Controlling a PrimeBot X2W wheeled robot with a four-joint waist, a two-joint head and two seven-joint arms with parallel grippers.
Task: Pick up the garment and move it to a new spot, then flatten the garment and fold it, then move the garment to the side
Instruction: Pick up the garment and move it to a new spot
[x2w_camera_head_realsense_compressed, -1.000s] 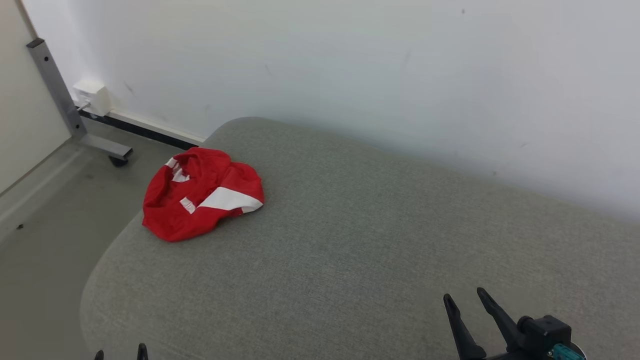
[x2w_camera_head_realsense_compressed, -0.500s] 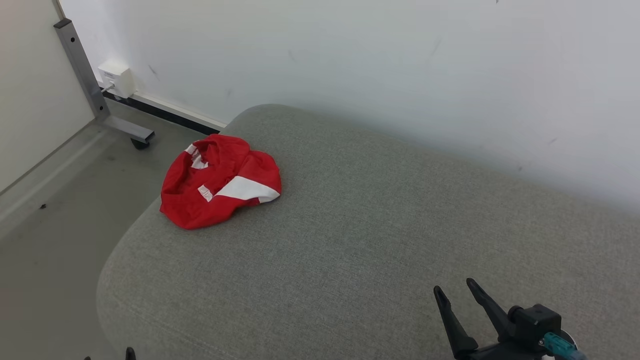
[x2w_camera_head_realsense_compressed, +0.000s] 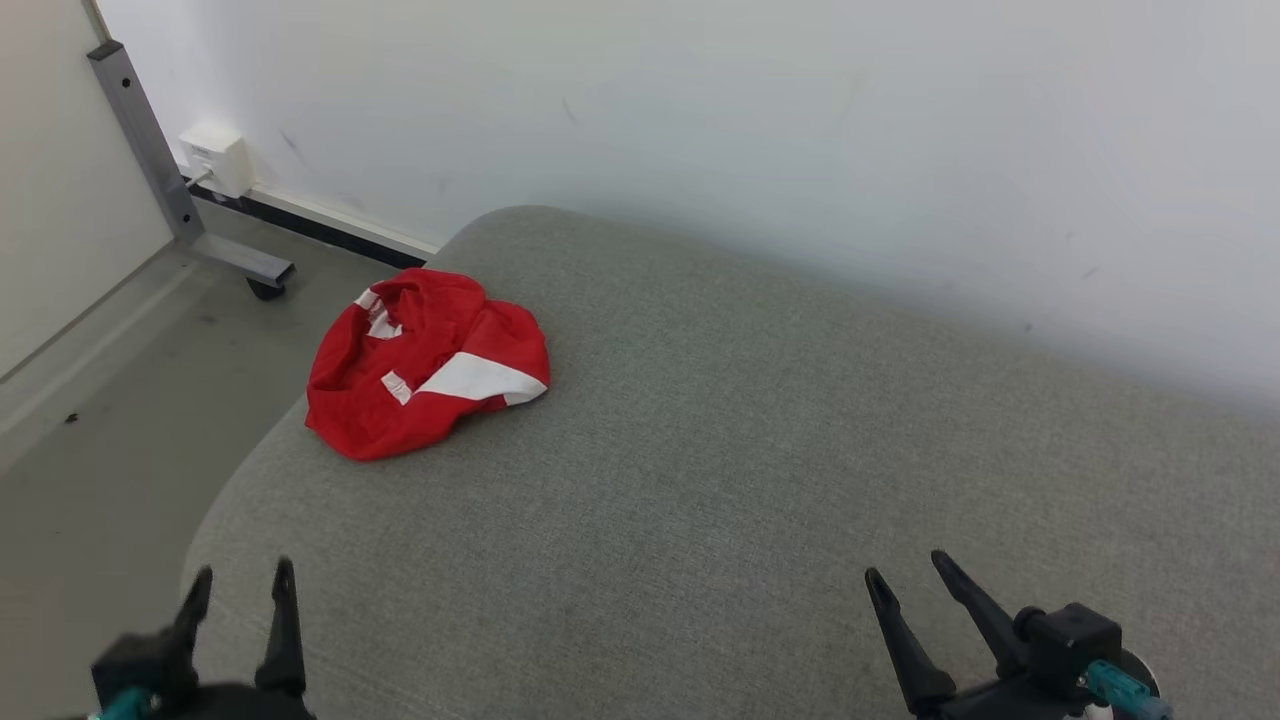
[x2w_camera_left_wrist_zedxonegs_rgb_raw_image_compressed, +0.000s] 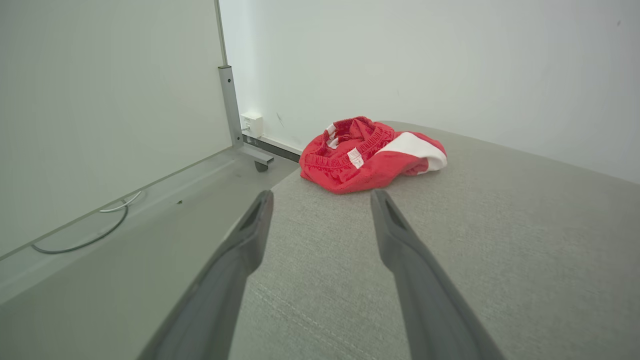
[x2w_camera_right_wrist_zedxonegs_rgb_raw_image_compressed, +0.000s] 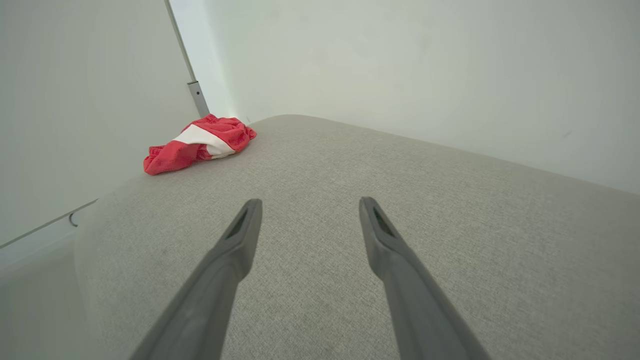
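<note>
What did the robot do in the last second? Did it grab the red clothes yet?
Not yet. The left gripper came up and forward into the head view, toward the red garment; its jaws are open and empty. The view shifted a little too. The right gripper kept its place, jaws open, and the garment lies crumpled in the same spot on the grey cushion.

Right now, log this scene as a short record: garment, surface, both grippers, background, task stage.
item: garment, red with white panels, crumpled in a heap
place: near the far left corner of the grey upholstered surface
left: left gripper open, empty, by the near left edge, short of the garment
right: right gripper open, empty, above the near right part, farther from the garment
background: metal frame leg and white wall box on the left
stage: garment not yet picked up
</note>
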